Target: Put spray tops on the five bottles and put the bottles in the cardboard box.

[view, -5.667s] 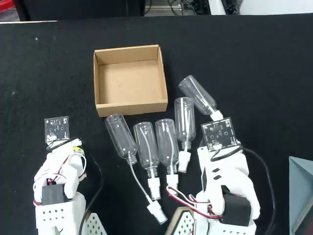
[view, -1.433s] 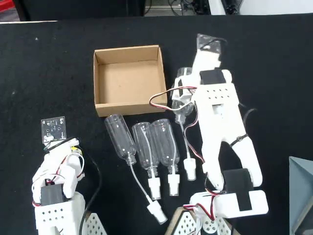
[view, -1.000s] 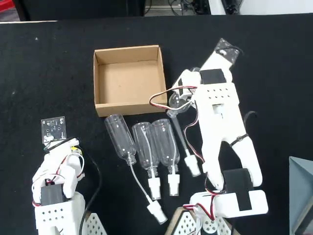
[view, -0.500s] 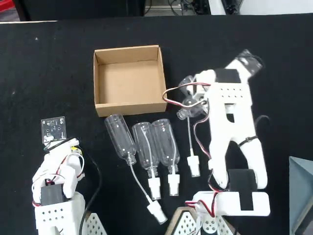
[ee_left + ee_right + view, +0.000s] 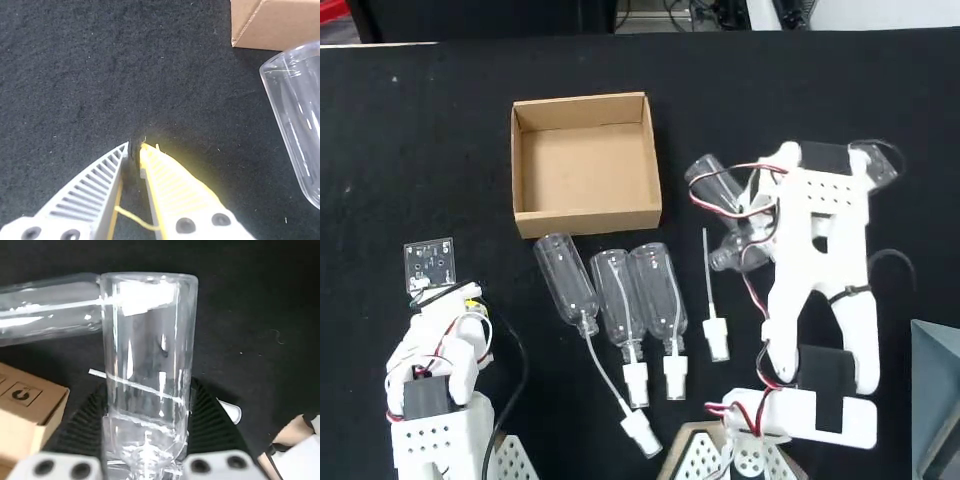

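Note:
The open cardboard box (image 5: pixel 585 160) holds nothing. My right gripper (image 5: pixel 745 240) is shut on a clear bottle (image 5: pixel 725 257) without a top, right of the box; in the right wrist view the bottle (image 5: pixel 147 340) stands between the black fingers (image 5: pixel 210 425). A second bottle, with a white spray top on, lies just beyond it. A loose spray top (image 5: pixel 716 338) with its tube lies on the mat in front. Three more bottles (image 5: pixel 618 295) lie side by side, two with white spray tops (image 5: pixel 636 385) at their necks, the left one's top out on its tube. My left gripper (image 5: pixel 134 147) is shut on nothing, low at the near left (image 5: pixel 470 298).
A grey object (image 5: pixel 935 400) sits at the near right edge. One bottle's long tube runs out to a spray top (image 5: pixel 640 430) near the arm bases. The box corner (image 5: pixel 25 410) is close beside the held bottle. Bare black mat lies left of the box.
My right arm has swung to the right with the bottle, which came off its spray top; that top and tube now lie on the mat. The left arm kept still.

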{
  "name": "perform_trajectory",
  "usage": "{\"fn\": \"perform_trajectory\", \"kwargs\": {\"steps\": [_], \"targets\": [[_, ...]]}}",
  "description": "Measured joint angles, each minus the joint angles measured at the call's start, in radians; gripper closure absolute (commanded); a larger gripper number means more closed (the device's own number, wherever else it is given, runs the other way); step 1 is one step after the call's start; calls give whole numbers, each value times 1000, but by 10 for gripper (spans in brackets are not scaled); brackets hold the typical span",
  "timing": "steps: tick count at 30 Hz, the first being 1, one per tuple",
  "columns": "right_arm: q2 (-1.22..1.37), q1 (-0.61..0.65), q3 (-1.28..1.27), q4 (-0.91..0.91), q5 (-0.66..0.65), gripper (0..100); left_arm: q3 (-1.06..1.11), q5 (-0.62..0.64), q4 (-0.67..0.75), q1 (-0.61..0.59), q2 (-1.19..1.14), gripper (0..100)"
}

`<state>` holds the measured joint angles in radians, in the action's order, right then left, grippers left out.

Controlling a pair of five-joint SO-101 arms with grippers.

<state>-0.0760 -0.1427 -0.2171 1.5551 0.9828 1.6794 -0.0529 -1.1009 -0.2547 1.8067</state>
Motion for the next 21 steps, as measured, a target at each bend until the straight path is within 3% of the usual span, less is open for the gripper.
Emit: {"fn": "perform_trajectory", "kwargs": {"steps": [12,21], "targets": [[0,-120,-55,0,69,987,0,0,0,0,0,971],[0,-120,-144,-49,69,987,0,0,0,0,0,971]]}}
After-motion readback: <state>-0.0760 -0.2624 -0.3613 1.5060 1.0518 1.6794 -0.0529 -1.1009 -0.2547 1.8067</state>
